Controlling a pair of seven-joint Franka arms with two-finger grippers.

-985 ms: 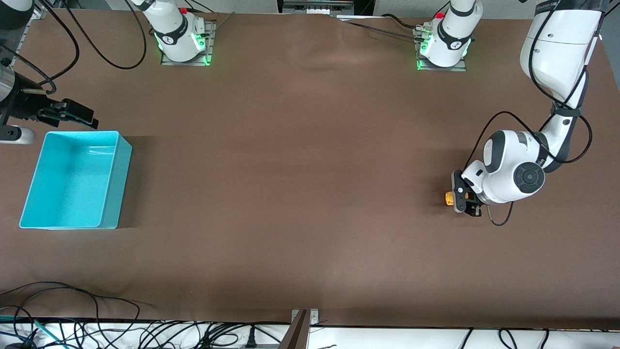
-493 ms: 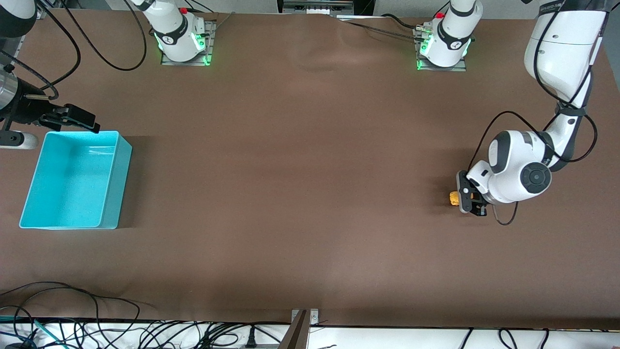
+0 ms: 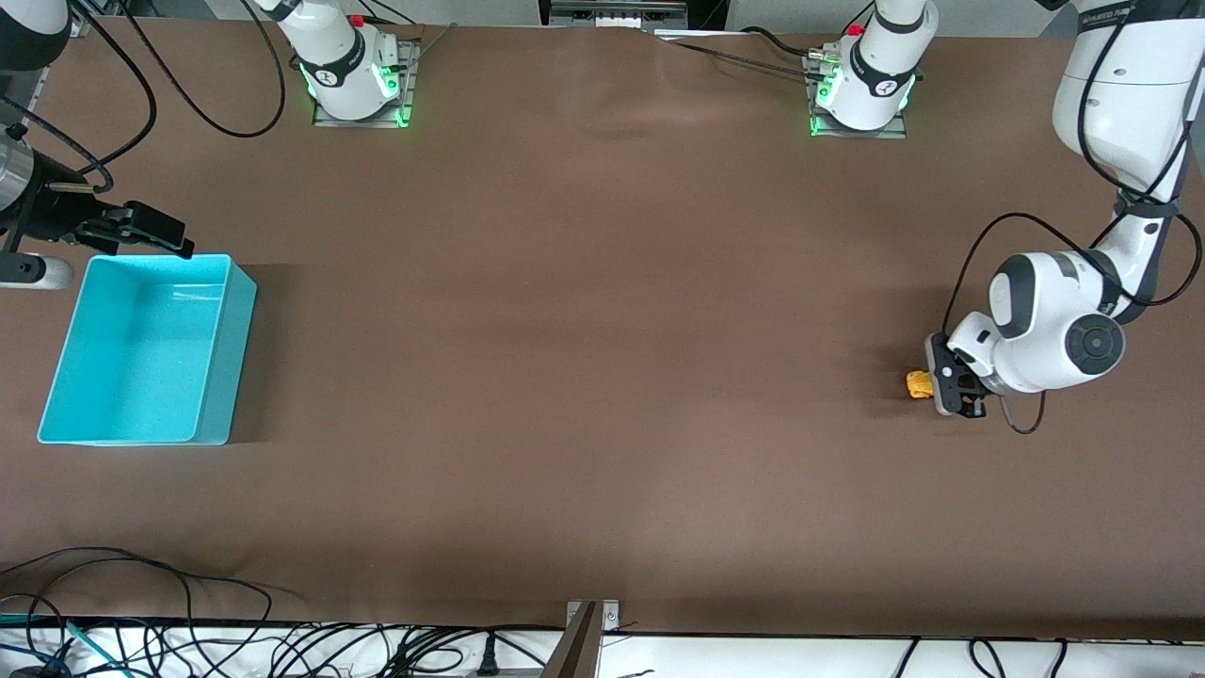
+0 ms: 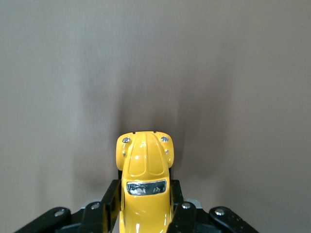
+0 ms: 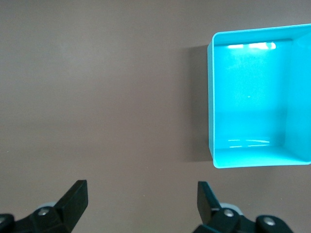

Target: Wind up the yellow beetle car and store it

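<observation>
The yellow beetle car sat at the left arm's end of the brown table, clamped between the black fingers of the left gripper. In the left wrist view the car's rounded hood, two small headlights and dark windscreen pointed away from the gripper, with the jaws pressed against both sides of the body just aft of the windscreen. From the front view it could not be settled whether the wheels touched the tabletop or hung a little above it; a shadow lay close under the toy. The left arm reached in from its base at the table's upper edge, its wrist bent low so that the gripper pointed nearly straight down at the surface. At the right arm's end of the table stood the turquoise bin, open-topped, rectangular, and well apart from the car. The right gripper hung just beside the bin's rim on the edge farther from the front camera, over bare tabletop. Its jaws were spread wide and held nothing: the right wrist view showed the two fingertips set far apart with only table between them, and the bin ahead of them.
</observation>
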